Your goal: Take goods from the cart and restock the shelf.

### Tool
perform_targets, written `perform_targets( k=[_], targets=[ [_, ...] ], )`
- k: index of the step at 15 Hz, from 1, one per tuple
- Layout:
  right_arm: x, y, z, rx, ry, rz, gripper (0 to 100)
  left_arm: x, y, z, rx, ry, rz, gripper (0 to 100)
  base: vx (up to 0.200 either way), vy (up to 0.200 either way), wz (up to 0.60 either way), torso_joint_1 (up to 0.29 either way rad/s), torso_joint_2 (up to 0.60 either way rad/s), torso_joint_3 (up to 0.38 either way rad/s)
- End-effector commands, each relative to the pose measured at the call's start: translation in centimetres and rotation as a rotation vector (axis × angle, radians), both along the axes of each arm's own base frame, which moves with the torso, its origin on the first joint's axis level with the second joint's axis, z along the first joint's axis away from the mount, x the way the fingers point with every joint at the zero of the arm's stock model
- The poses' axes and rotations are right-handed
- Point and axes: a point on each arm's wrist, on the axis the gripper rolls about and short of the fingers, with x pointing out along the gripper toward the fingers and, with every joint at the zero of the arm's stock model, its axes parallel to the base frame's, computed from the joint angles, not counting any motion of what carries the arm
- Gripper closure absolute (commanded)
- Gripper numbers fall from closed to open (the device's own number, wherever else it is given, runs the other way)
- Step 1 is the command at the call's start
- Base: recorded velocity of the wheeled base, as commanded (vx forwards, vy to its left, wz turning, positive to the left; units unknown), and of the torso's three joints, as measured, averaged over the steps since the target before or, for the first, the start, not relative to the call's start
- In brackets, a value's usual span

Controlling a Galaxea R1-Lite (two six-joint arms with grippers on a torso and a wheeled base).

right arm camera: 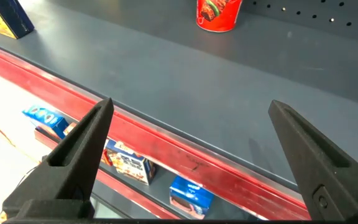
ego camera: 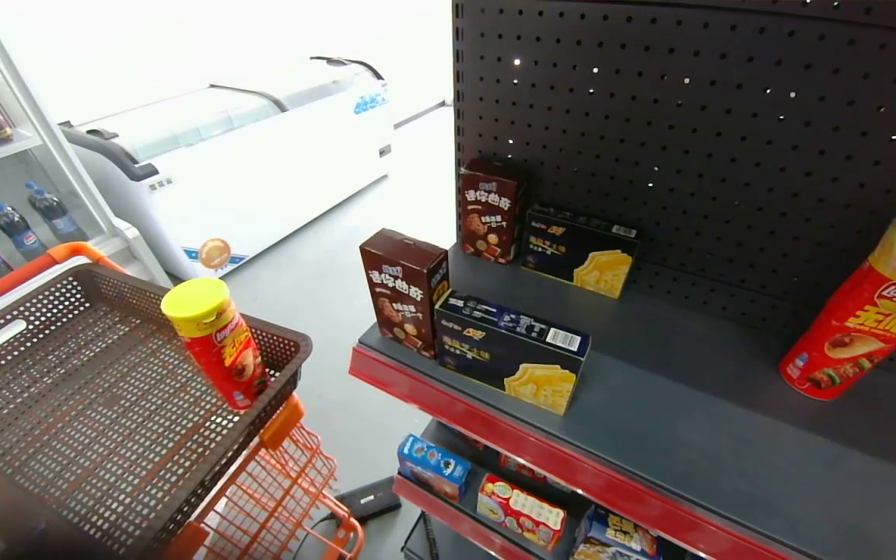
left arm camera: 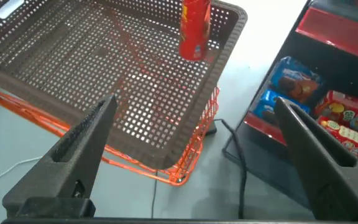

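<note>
left claw [left arm camera: 194, 106] hangs released outside the cart basket [ego camera: 67, 404], short of the red chip can [ego camera: 218, 342] upright in its corner; right claw [right arm camera: 191, 104] released in front of the shelf [ego camera: 689, 420]. likely pick-up step: next, reach and close around the can.

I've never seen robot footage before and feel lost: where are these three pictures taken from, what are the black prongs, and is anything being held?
This is a two-armed shop robot. The wide picture comes from its head camera; the other two from cameras on its wrists. The black prongs are the fingers of its left gripper and right gripper, both open and holding nothing. The left one points toward the cart's brown basket, where a red chip can stands. The right one faces the dark shelf, which holds boxes and another red can.
</note>
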Motion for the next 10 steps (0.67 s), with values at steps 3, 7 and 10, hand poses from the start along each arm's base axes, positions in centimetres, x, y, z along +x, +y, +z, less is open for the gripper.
perform_targets(
  k=[3,7,10],
  targets=[
    [0.0,0.0,0.0,0.000,0.001,0.000,0,9.8,2.0,-0.4,0.029,0.142,0.078,0,0.000,0.000,0.00,0.000,0.00,0.000],
    [0.0,0.0,0.0,0.000,0.001,0.000,0,15.0,3.5,-3.0,0.109,0.045,0.100,0,0.000,0.000,0.00,0.000,0.00,0.000],
    [0.0,0.0,0.0,0.000,0.001,0.000,0,17.4,3.9,-4.5,0.120,-0.003,0.093,0,0.000,0.000,0.00,0.000,0.00,0.000]
  ],
)
